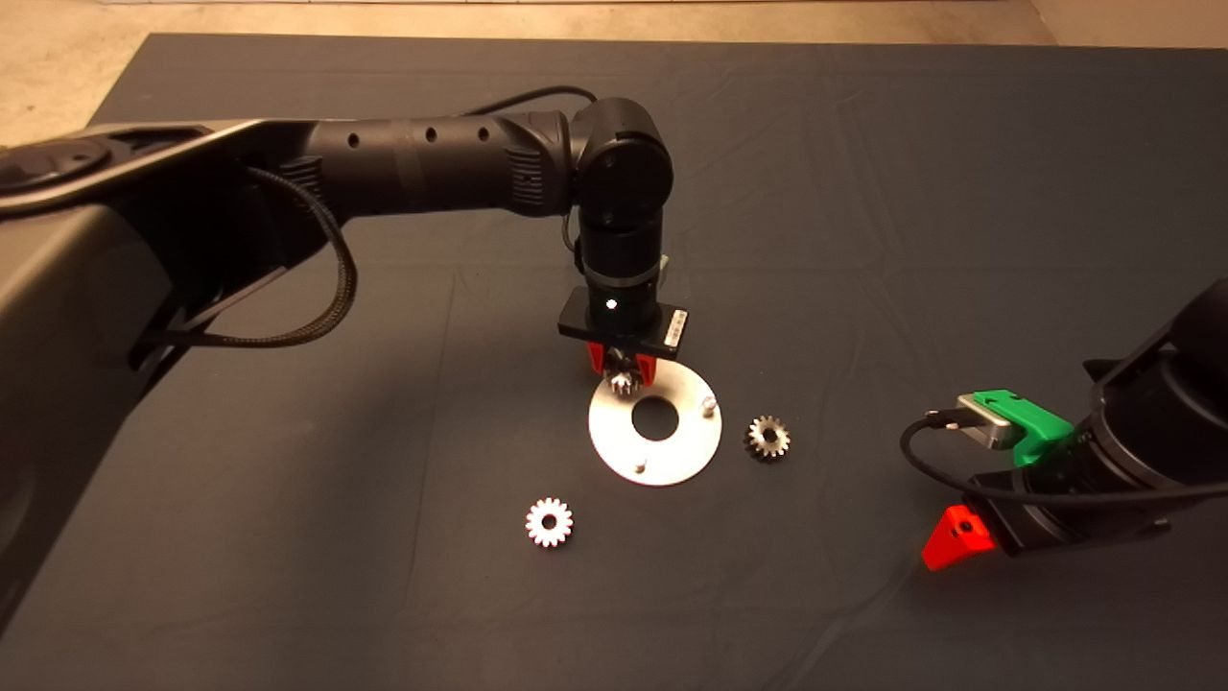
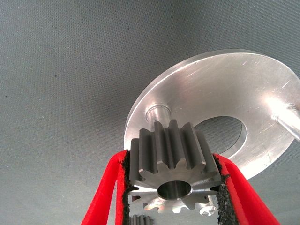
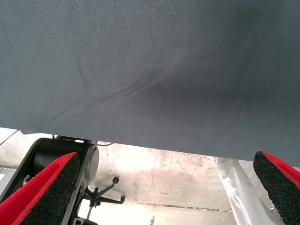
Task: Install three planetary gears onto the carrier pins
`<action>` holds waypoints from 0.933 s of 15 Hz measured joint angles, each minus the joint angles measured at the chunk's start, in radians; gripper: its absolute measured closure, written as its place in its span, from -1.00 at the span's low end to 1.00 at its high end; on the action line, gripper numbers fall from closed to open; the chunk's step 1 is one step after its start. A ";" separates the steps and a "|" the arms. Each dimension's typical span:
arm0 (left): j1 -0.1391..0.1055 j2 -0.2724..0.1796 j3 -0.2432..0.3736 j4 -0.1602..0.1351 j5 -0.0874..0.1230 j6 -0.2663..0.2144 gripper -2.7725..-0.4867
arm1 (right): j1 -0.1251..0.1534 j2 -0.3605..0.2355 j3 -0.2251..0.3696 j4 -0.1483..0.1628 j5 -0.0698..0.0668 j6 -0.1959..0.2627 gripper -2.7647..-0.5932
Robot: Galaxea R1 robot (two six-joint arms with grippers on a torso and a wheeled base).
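From the head view, your left claw (image 1: 621, 368) hangs over the far edge of the carrier disc (image 1: 655, 451), clamped on one planetary gear (image 1: 620, 382). Two more gears lie loose on the dark cloth tabletop (image 1: 288, 576): one (image 1: 549, 522) nearer the left arm, one (image 1: 767, 438) just beside the disc.

In the left wrist view, the steel gear's bore sits just short of the first carrier pin (image 2: 157, 113); its axis looks tilted off the pin.

In the right wrist view, the right claw (image 3: 164, 187) waits, pads wide apart.
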 joint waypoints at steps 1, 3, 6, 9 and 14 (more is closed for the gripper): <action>0.000 0.000 0.000 0.001 0.000 0.004 0.65 | 0.000 0.000 0.000 0.000 0.000 0.000 -0.99; 0.000 0.000 0.000 0.003 0.000 0.004 0.65 | 0.000 0.000 0.000 0.000 0.000 0.000 -0.99; 0.000 0.000 0.000 0.006 0.000 0.006 0.65 | 0.000 0.001 0.000 0.000 0.000 0.000 -0.99; -0.001 0.000 0.000 0.010 0.000 0.010 0.65 | 0.000 0.001 0.000 0.000 0.000 0.000 -0.99; -0.005 0.000 -0.001 0.029 -0.002 0.018 0.66 | 0.000 0.000 0.000 0.000 0.000 0.000 -0.99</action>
